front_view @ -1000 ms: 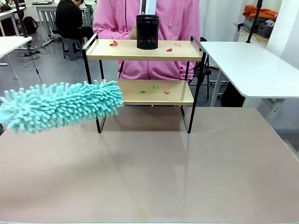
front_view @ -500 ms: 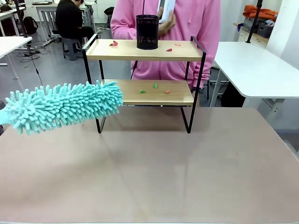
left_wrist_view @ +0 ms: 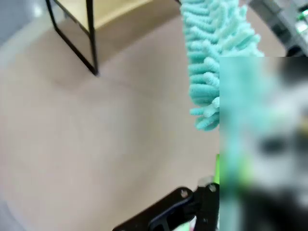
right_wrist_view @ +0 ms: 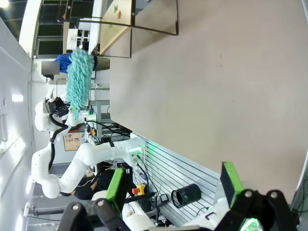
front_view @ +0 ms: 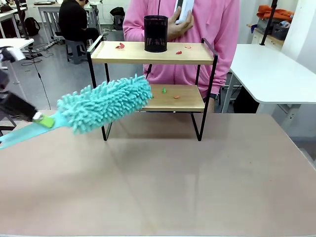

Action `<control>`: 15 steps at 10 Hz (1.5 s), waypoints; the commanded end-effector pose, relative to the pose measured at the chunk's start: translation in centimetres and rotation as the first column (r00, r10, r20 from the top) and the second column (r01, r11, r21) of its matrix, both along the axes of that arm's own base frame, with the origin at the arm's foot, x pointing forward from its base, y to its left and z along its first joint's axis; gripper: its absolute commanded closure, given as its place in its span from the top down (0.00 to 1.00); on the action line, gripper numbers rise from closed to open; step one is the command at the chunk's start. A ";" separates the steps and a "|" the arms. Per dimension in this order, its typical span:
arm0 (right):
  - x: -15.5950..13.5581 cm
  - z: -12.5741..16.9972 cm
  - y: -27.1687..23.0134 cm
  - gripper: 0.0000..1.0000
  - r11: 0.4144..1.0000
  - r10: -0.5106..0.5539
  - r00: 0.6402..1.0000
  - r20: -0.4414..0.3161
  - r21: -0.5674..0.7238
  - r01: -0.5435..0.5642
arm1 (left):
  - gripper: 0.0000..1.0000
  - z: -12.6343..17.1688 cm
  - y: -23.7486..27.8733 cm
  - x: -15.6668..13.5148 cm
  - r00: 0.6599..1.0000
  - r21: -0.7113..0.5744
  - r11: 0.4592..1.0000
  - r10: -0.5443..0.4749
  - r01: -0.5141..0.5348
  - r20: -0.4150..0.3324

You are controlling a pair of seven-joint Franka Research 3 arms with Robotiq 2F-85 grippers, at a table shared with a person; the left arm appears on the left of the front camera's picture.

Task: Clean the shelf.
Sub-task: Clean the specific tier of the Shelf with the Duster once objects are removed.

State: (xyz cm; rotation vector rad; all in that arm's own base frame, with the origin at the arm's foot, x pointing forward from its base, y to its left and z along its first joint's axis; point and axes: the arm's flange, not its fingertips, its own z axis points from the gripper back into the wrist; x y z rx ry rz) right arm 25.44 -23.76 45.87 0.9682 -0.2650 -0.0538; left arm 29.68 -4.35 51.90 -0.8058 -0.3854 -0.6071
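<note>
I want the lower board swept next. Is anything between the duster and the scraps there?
Nothing visible. The duster, held by the left gripper, has its tip at the lower board's left end; the scraps lie on open wood beyond it.

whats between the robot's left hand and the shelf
The teal duster that the left hand grips, its fluffy tip at the lower board of the shelf, in the front view.

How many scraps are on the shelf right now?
5 scraps. Top board: one left of the black cup, two right of it. Lower board: one green, one red. The duster may hide more.
</note>
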 end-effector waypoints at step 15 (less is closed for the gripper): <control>-0.1 0.2 -0.2 1.00 1.000 0.020 1.000 0.017 -0.007 -0.020 | 0.12 -4.5 -11.8 7.9 0.907 0.123 0.902 0.396 -0.414 0.144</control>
